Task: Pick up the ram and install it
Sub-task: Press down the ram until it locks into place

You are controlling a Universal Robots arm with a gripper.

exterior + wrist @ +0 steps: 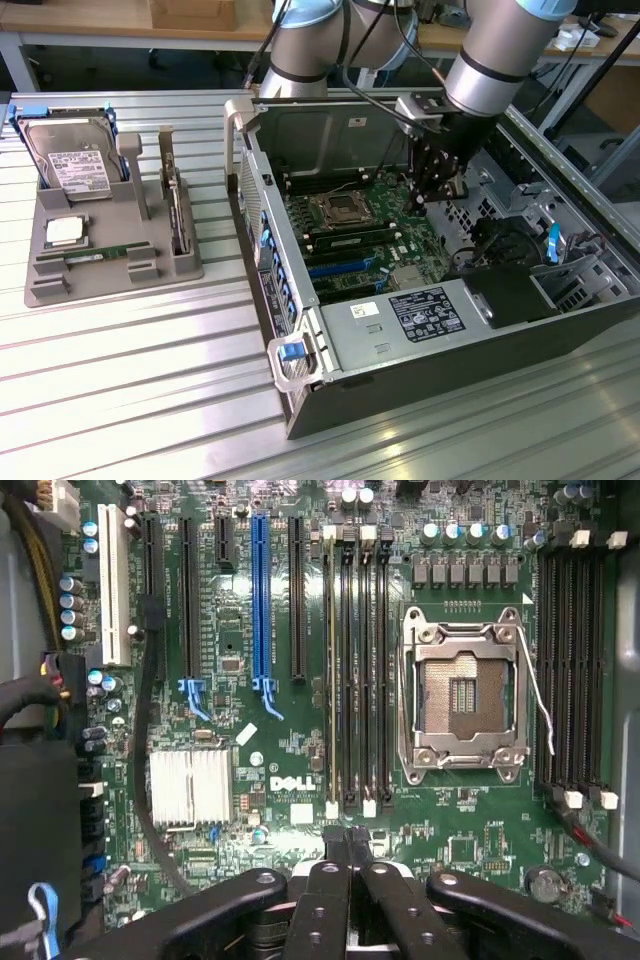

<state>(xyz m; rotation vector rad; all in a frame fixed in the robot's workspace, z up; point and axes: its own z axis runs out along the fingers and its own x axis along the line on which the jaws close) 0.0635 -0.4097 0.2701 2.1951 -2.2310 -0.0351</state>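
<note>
At the exterior view's left, well apart from the gripper, a grey holder tray (110,262) sits on the ribbed metal table (130,370). A silver hard drive (70,165) stands tilted at its back, a small square CPU chip (64,232) lies in front of that, and a ram stick (98,256) lies flat in a slot near the tray's front edge. An expansion card stands on edge in the tray's upright rack, on the side nearer the gripper.

Further right lies the opened computer case (420,330), its motherboard (365,235) facing up. The arm (500,50) comes down from above into the case, with the wrist pointing straight down and the gripper (432,190) hanging over the board near its far edge.

In the wrist view the black fingers (325,880) are pressed together, tips meeting, with nothing visibly pinched between them. The gripper (348,838) hangs just off the near end of a bank of four black memory slots (358,670). To one side of those slots is the empty CPU socket (465,695) with its metal frame, and beyond it another bank of memory slots (572,670). To the other side are the blue expansion slot (261,600) and a silver heatsink (191,786).
</note>
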